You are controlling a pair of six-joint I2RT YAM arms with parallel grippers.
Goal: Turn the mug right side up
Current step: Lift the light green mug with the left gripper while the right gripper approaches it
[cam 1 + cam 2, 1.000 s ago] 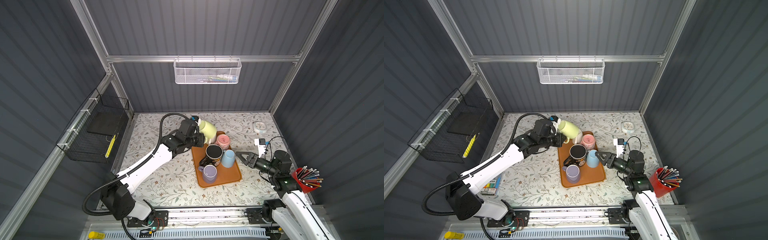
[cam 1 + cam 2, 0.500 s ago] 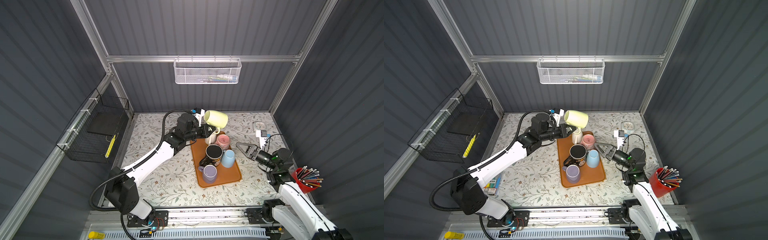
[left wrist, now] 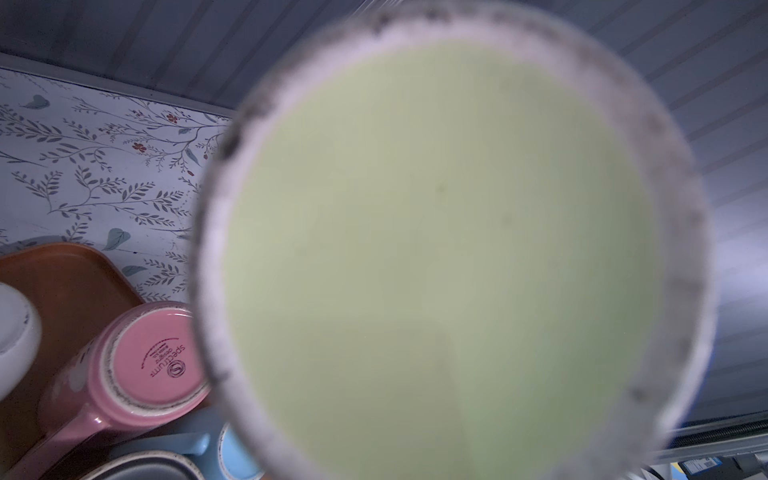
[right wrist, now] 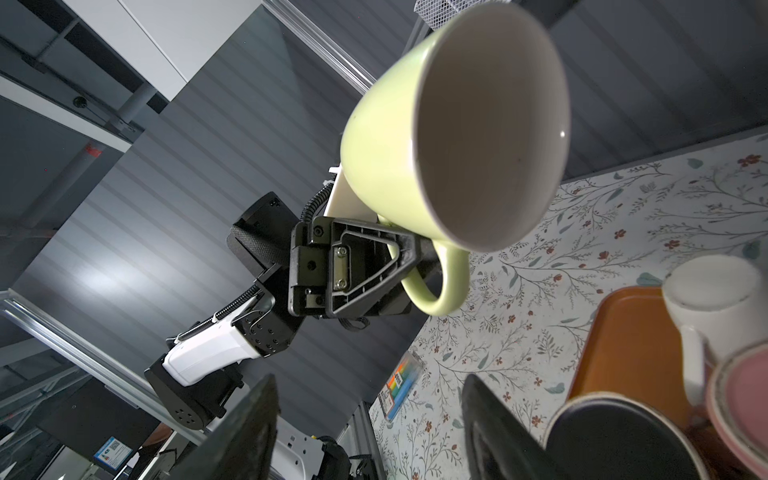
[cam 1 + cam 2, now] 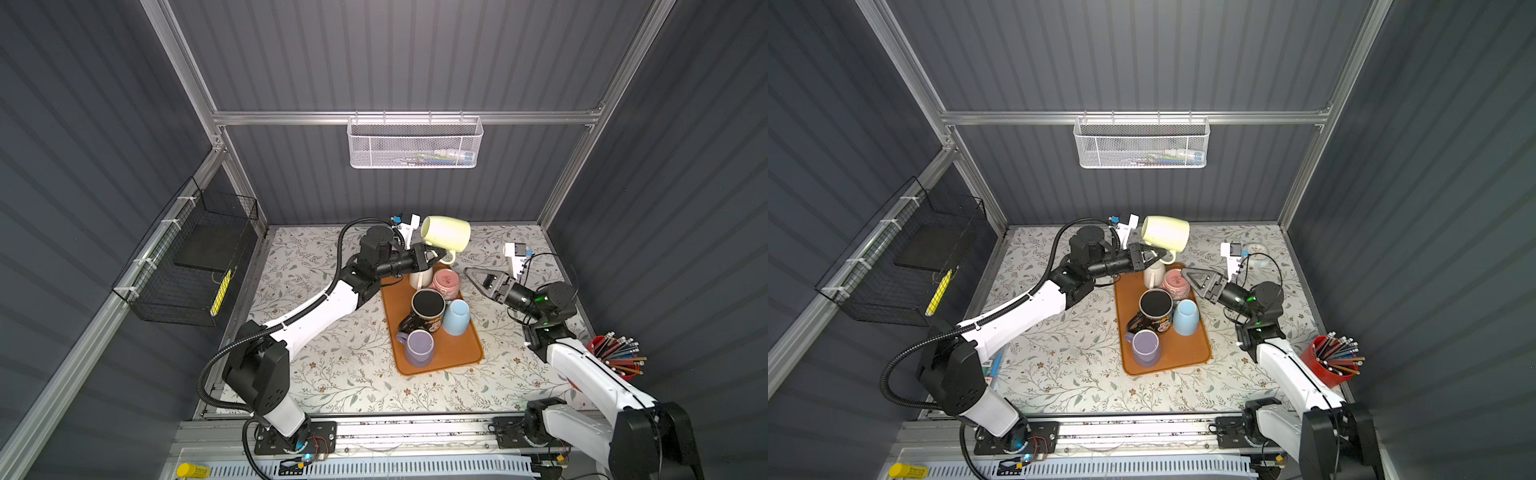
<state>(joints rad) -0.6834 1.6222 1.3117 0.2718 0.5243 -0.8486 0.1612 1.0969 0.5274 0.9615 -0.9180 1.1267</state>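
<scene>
A pale yellow-green mug (image 5: 445,233) (image 5: 1166,232) hangs on its side in the air above the far end of the orange tray (image 5: 457,353) (image 5: 1187,353). My left gripper (image 5: 432,254) (image 5: 1152,256) (image 4: 419,249) is shut on the mug's handle. The mug's base (image 3: 449,249) fills the left wrist view and hides the jaws there. Its white inside (image 4: 490,124) faces my right gripper (image 5: 471,274) (image 5: 1187,274) (image 4: 370,399), which is open, holds nothing, and sits a little to the right of and below the mug.
On the tray stand an upturned white mug (image 5: 419,278), an upturned pink mug (image 5: 446,282), a black mug (image 5: 426,307), an upturned blue cup (image 5: 456,316) and a purple mug (image 5: 419,348). A red pencil pot (image 5: 611,357) stands at the right edge. A black wire basket (image 5: 195,266) hangs on the left wall.
My left arm has lifted the yellow-green mug up off the tray's far end and swung it onto its side. My right gripper has moved back toward it and opened a little wider.
</scene>
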